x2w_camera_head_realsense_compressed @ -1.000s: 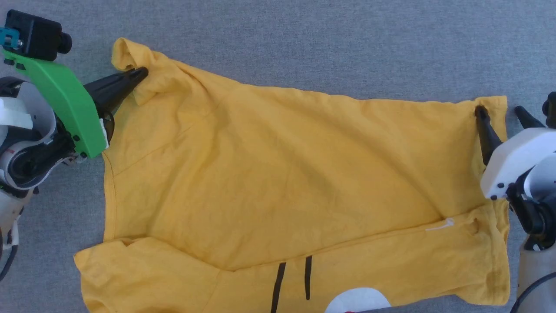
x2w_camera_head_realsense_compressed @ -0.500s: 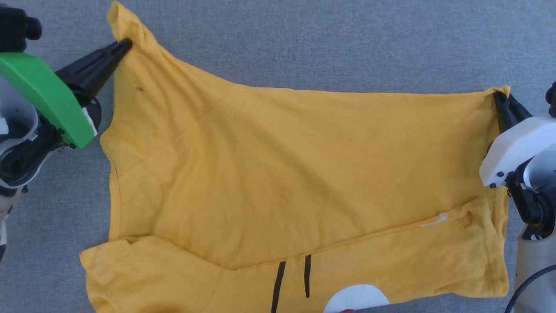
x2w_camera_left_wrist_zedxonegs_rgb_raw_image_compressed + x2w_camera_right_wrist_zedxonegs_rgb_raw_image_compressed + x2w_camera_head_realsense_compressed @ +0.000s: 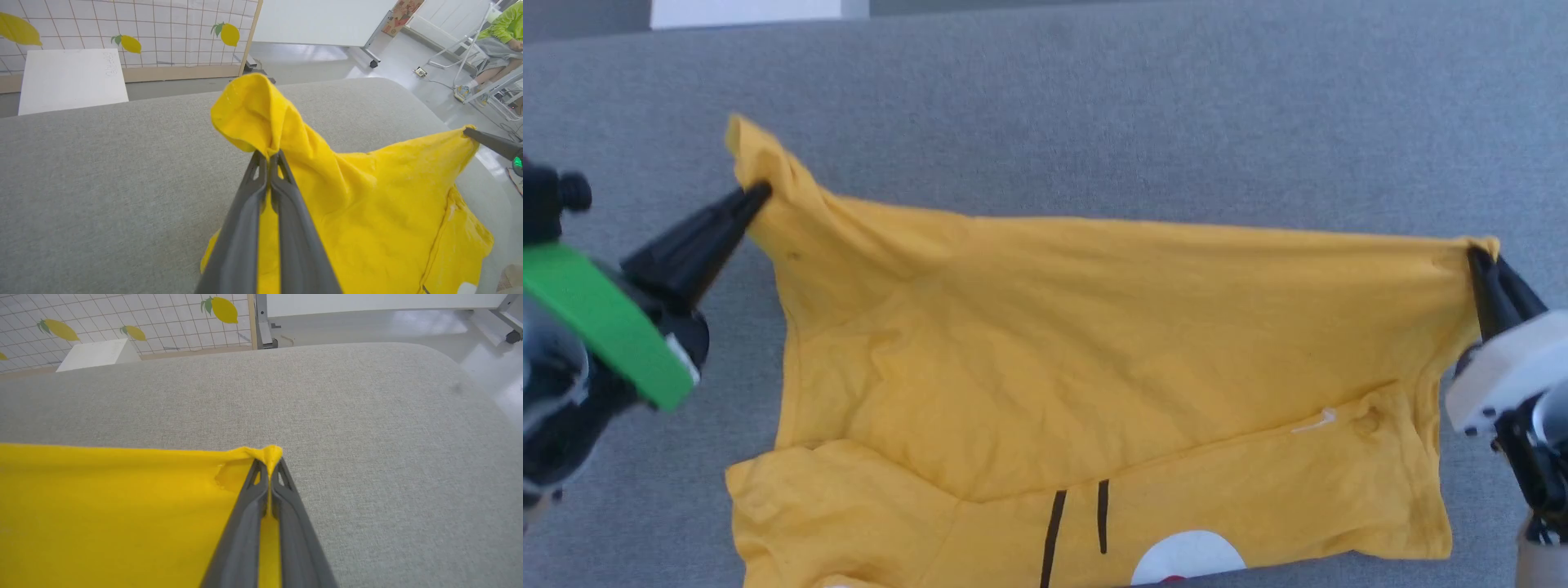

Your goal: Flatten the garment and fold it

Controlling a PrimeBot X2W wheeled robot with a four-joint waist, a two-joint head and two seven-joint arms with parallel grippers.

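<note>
Pinching the yellow T-shirt spread on the grey worktop, my left claw and right claw each clamped a far corner; pulling unevenly could slip thin cloth free and rebunch it.

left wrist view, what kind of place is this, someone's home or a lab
Likely a lab or test studio, not a home: a lemon-print grid panel as backdrop, a white board on casters, and bare polished floor.
</note>
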